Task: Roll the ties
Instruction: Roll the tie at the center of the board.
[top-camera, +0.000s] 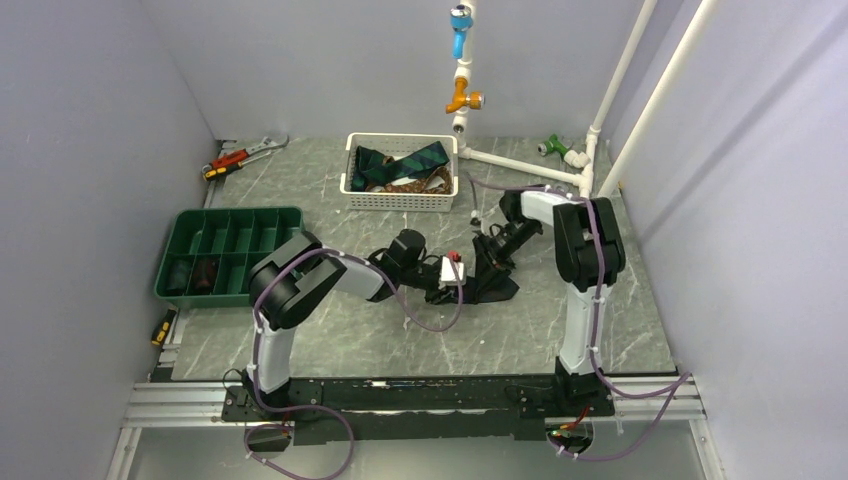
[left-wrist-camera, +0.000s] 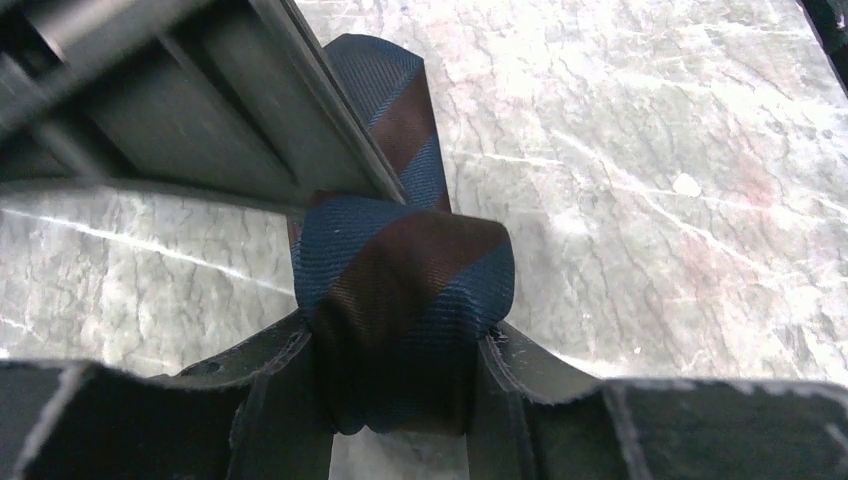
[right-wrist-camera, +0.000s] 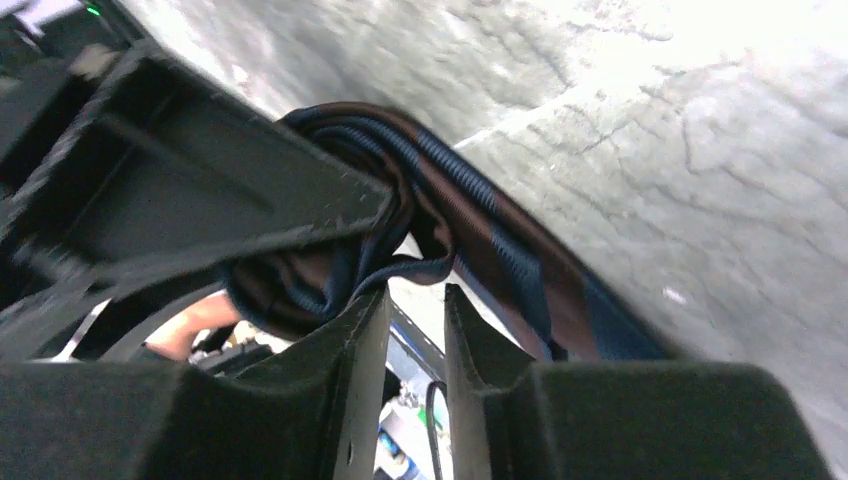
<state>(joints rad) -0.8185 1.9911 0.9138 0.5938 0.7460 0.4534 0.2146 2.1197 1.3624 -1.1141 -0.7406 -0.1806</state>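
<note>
From the overhead camera I see a grey, marble-veined table (top-camera: 620, 310) boxed in by plain pale walls (top-camera: 300, 60). White pipes (top-camera: 520, 165) with coloured valves run along the back right corner. A white basket (top-camera: 400, 205) stands at the back middle with other ties (top-camera: 405, 165) heaped in it. A green divided tray (top-camera: 235, 213) sits at the left, with something dark in two of its near compartments, too small for me to name. A red-handled wrench (top-camera: 245, 155) lies by the back left corner.

Both arms meet at the middle of the table over the tie (left-wrist-camera: 400, 280), striped navy and brown. Most of it is wound into a roll, and a flat tail lies out across the stone. My left gripper (left-wrist-camera: 395, 345) has a finger against each side of the roll and is pinching it. My right gripper (right-wrist-camera: 418, 300) shows a narrow gap between its jaws with daylight through it. Folded layers of the tie lie just past its tips, against the left gripper's finger.
</note>
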